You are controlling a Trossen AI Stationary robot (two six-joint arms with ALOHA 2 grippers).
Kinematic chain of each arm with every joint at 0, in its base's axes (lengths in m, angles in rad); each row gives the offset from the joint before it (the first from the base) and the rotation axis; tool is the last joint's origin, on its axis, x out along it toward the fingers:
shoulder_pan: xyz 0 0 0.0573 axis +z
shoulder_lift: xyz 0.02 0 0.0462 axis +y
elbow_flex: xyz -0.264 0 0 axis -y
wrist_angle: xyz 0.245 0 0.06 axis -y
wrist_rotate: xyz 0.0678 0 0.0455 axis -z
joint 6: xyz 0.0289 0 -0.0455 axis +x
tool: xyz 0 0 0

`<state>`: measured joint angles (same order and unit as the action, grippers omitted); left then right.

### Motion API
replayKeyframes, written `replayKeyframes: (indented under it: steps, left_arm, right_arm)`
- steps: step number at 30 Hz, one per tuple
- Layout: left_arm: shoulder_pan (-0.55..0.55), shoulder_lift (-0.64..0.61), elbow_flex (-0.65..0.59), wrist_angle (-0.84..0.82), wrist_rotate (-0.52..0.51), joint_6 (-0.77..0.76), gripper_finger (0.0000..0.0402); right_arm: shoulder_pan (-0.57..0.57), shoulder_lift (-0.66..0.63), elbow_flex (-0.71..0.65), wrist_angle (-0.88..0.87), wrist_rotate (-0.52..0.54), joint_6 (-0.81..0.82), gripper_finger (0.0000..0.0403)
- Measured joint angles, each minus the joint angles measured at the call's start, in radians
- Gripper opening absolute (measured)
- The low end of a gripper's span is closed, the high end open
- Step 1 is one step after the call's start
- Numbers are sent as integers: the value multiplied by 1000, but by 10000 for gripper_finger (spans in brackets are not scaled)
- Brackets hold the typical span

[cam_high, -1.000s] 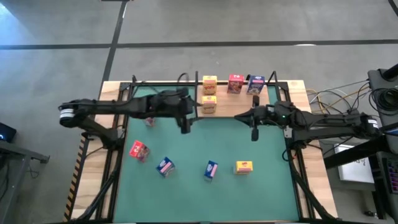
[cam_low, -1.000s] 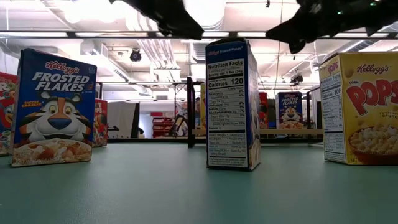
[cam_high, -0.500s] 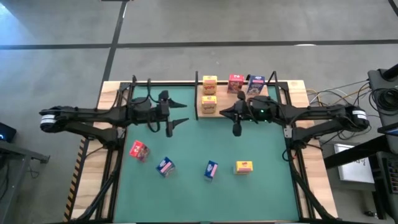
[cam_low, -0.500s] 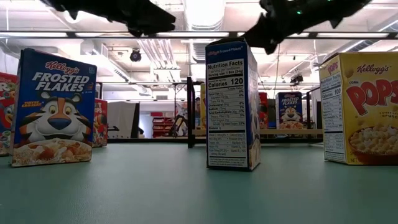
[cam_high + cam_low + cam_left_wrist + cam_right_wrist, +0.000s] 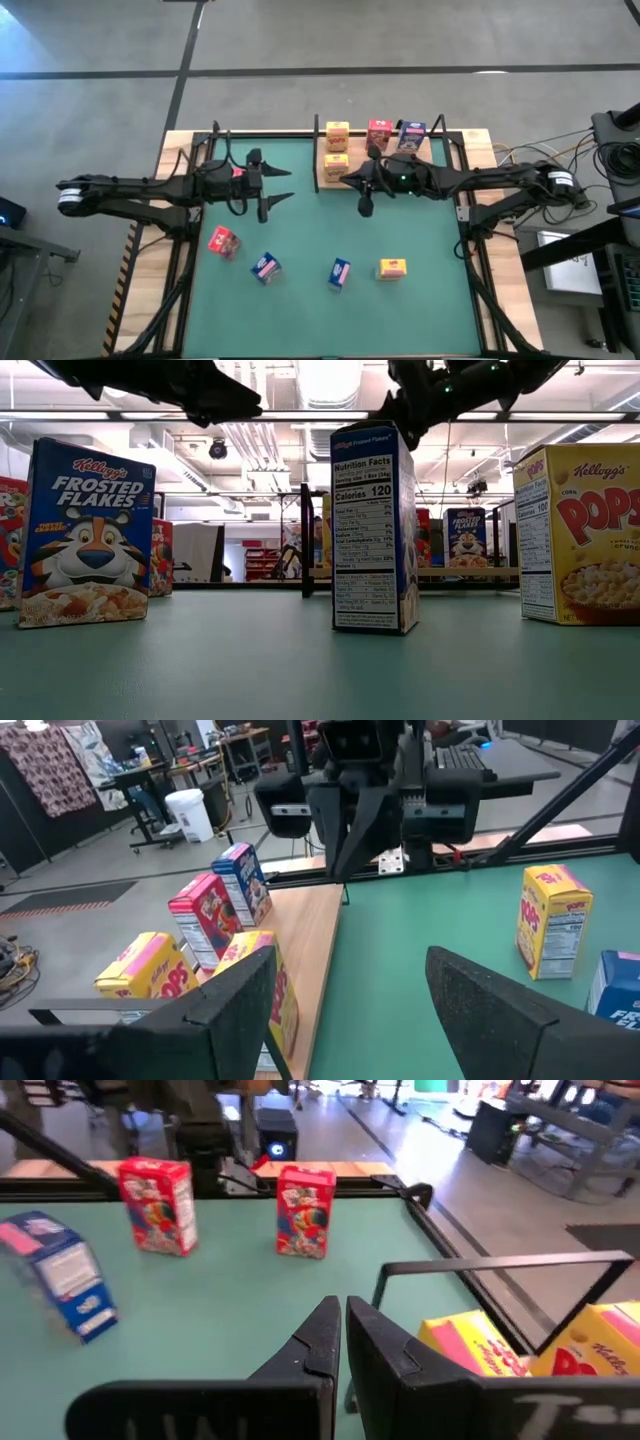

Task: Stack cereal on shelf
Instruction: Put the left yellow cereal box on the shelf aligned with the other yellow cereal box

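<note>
Green matting (image 5: 400, 235) beside the shelf (image 5: 430, 145) carries five loose cereal boxes (image 5: 339, 273) while four are placed on it, and nothing is held by the wide-open left gripper (image 5: 272, 190) or the closed right gripper (image 5: 364, 204).

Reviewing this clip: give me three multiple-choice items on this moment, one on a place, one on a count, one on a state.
1. Which colour of box on the shelf stands nearest the right arm's side of the table?
A. Yellow
B. Red
C. Blue

2. How many cereal boxes are on the shelf?
A. Four
B. Two
C. Six

3. How is the right gripper?
A. Open wide
B. Shut, holding nothing
C. Shut on a box

Answers:
1 C: the blue box ends the row, past the red box.
2 A: two yellow boxes, one red and one blue stand there.
3 B: the right wrist view shows its fingers together with nothing between them.
</note>
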<state>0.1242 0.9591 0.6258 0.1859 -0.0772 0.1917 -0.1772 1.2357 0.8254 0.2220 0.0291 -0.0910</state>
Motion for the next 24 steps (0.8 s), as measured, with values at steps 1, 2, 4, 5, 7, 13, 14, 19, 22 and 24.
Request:
replayKeyframes:
  steps: [1, 2, 4, 5, 7, 13, 14, 19, 22, 24]
  left_arm:
    - [0, -1, 0, -1, 0, 0, 241]
    - [0, -2, 1, -1, 0, 0, 241]
    - [0, -2, 8, -10, 0, -6, 241]
    - [0, -2, 12, -11, 0, -11, 241]
    - [0, -2, 18, -11, 1, -17, 241]
    - [0, -1, 19, -19, 1, -18, 241]
    - [0, -1, 19, -20, 1, -18, 241]
    - [0, -1, 19, -23, 1, -18, 241]
    - [0, -1, 19, -23, 1, -18, 241]
    - [0, -1, 19, -23, 1, -18, 241]
  right_arm:
    - [0, 7, 1, 0, 9, 0, 12]
    - [0, 12, 2, -1, 25, -1, 12]
    - [0, 20, 7, -2, 72, -11, 12]
    - [0, 20, 10, -3, 89, -13, 12]
    - [0, 24, 21, -14, 112, -14, 12]
    - [-2, 24, 103, -182, 111, 45, 23]
    - [-2, 24, 123, -228, 111, 49, 30]
    - [-7, 31, 204, -391, 103, 64, 93]
    - [-8, 31, 241, -473, 102, 52, 146]
    - [-16, 31, 261, -521, 98, 39, 183]
